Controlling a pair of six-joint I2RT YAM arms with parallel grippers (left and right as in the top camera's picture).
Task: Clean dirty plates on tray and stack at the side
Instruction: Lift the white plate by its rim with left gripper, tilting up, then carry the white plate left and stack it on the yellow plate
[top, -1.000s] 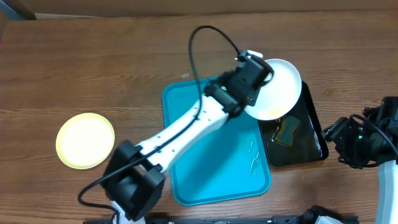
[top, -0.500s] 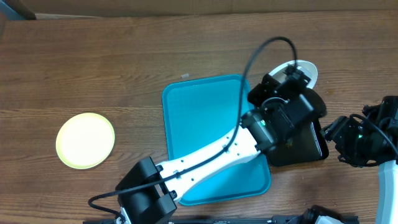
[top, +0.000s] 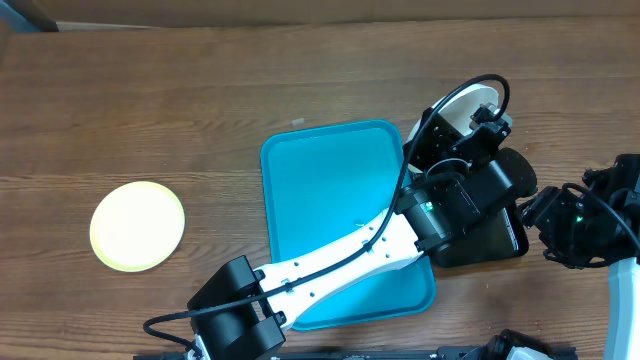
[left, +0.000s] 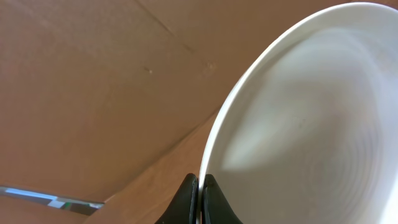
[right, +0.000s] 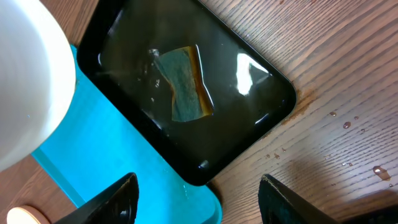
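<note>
My left gripper (left: 201, 202) is shut on the rim of a white plate (left: 311, 124) and holds it tilted on edge above the far end of the black tray; the plate shows in the overhead view (top: 472, 105) and in the right wrist view (right: 25, 93). A pale yellow-green plate (top: 137, 226) lies flat on the table at the far left. The turquoise tray (top: 320, 200) lies at the centre with no plates on it, also seen in the right wrist view (right: 118, 168). My right gripper (right: 199, 193) is open and empty, right of the black tray. A third plate is not in view.
A glossy black tray (right: 249, 118) holding liquid and a sponge (right: 185, 84) sits right of the turquoise tray, mostly covered by my left arm in the overhead view (top: 495, 245). Water drops lie on the wood near it. A cardboard wall stands at the back.
My left arm has swung right, keeping the white plate above the far end of the black tray and tipping it up on edge. The right arm has not moved.
</note>
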